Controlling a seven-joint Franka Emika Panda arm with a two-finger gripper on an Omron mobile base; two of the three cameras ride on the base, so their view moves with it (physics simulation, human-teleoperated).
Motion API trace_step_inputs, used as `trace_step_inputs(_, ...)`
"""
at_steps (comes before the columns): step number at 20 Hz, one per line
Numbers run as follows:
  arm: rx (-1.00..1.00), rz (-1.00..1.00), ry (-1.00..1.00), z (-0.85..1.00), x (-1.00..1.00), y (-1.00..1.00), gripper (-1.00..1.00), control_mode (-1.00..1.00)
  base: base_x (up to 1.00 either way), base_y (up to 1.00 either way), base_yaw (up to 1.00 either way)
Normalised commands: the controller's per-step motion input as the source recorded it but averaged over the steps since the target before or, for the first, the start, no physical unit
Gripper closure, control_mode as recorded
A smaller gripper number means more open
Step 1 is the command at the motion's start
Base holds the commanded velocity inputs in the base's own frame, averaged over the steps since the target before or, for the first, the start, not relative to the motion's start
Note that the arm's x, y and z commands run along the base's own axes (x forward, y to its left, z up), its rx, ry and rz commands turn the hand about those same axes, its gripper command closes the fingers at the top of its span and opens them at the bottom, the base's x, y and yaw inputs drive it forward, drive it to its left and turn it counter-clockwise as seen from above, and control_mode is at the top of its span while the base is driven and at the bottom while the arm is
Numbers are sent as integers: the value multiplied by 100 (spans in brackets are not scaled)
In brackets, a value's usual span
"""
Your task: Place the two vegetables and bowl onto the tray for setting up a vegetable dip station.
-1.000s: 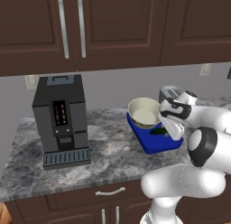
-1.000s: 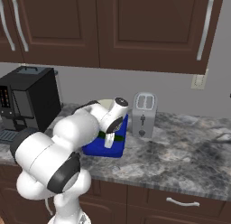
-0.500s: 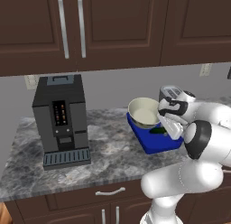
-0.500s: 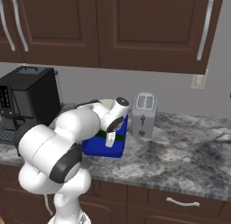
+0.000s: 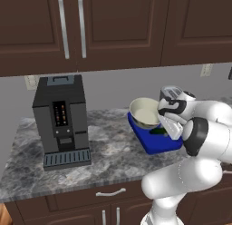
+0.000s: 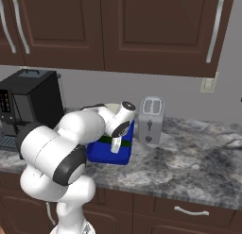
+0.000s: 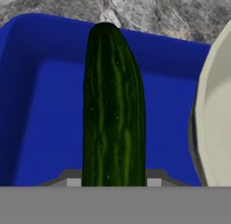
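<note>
Between the pincer's (image 7: 113, 182) finger tips a dark green cucumber (image 7: 113, 110) runs lengthwise away from the hand, its near end cut off at the bottom of the hand view. The tips sit against both of its sides, so the pincer appears clamped on it, though the contact itself is mostly hidden. Beneath the cucumber lies the blue tray (image 7: 40, 110); whether the cucumber rests on the tray floor or hangs just above it cannot be told. Just to one side of the pincer stands the cream-white bowl (image 5: 144, 113), inside the tray at its far end as the left base view shows it.

Outward from the tray spreads a grey marbled counter (image 5: 108, 156). Well off to the pincer's left on that counter stands a black coffee machine (image 5: 61, 119); just beside the tray on the other side is a silver toaster (image 6: 151, 120). Dark brown cabinets (image 5: 113, 29) hang above, with drawers below the counter edge. In both base views the white arm leaves much of the hand in sight, but in the right base view it hides much of the tray and bowl.
</note>
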Motion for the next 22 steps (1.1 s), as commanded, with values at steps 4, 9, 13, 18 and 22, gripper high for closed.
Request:
trace_step_inputs(4,0,0,0,-1,0,0,-100,-100,0,0,0)
trace_step_inputs(9,0,0,0,0,-6,0,-100,-100,0,0,0)
trace_step_inputs(13,0,0,0,0,-8,0,-100,-100,0,0,0)
trace_step_inputs(18,0,0,0,10,-18,0,-100,-100,0,0,0)
trace_step_inputs(22,0,0,0,30,-24,0,-100,-100,0,0,0)
